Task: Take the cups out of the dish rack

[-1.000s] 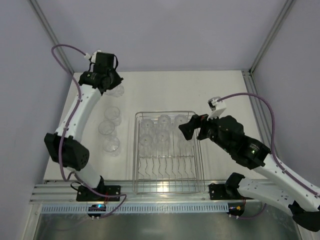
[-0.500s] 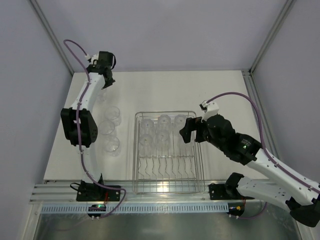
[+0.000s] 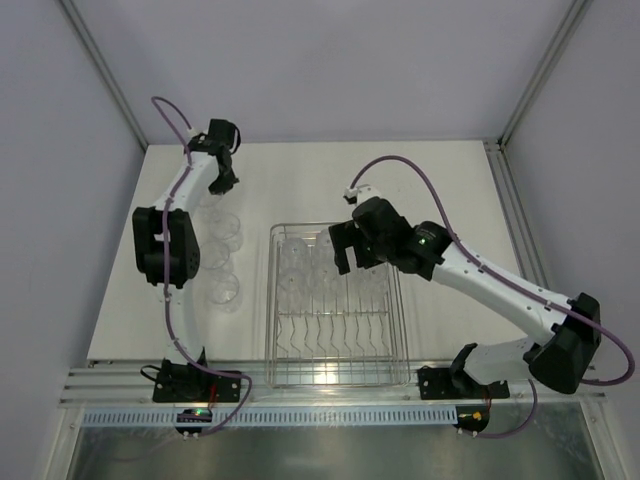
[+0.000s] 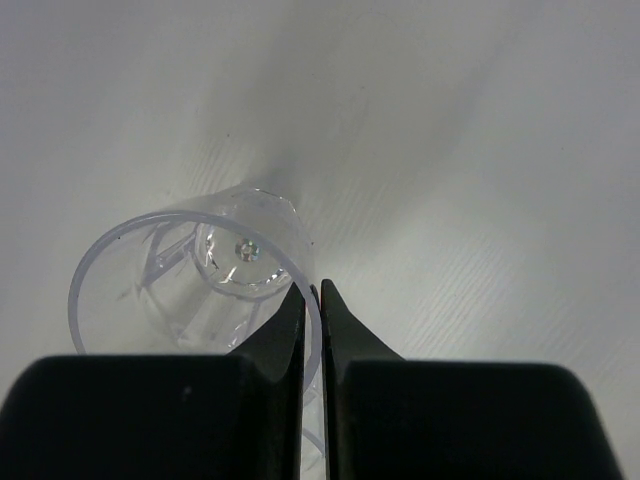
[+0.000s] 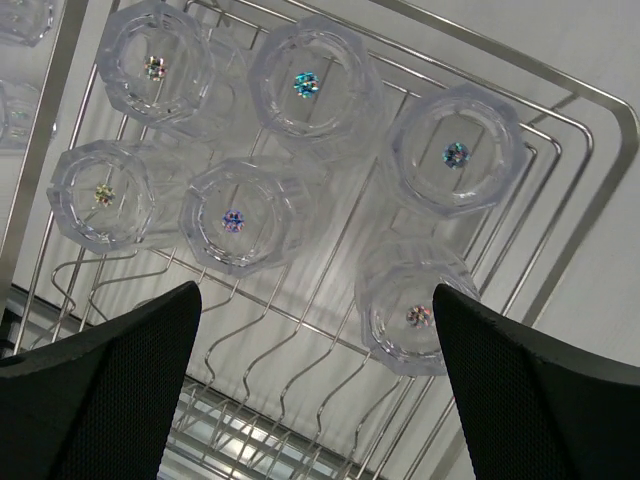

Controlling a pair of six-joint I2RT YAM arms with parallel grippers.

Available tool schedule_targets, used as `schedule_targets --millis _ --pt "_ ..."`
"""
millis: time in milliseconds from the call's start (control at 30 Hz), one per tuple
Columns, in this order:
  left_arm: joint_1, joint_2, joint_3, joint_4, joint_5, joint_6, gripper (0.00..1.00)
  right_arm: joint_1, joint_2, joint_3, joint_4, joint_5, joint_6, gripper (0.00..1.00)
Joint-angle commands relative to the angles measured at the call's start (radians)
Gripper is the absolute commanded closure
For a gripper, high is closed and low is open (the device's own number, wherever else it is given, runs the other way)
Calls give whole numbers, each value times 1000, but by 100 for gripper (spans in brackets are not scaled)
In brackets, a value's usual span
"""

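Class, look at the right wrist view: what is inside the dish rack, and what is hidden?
Six clear cups stand base-up in the dish rack, beside a row of curved prongs. The fingers of the right tool hide whatever lies under them.

We see two arms built alike. The left arm and the right arm have smooth white shells for links and bulky matte black housings at the joints. A thin purple cable loops off each one, and the right one ends in a small white plug. Each arm stands on a black base plate. The right arm carries a tiny green light. The left gripper has plain, flat black fingers. The right gripper has black fingers with a fine dotted texture.
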Motion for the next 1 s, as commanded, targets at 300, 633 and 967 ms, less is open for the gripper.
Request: schedule_targets --millis 300,633,967 --pt "0 -83 -99 21 58 41 61 58 269 190 -50 -165 -100 0" --pt "0 -178 -89 -13 38 43 26 81 374 190 -26 -154 -91 0" --pt "-1 -400 -179 -42 75 22 12 81 455 196 69 -99 -96 0"
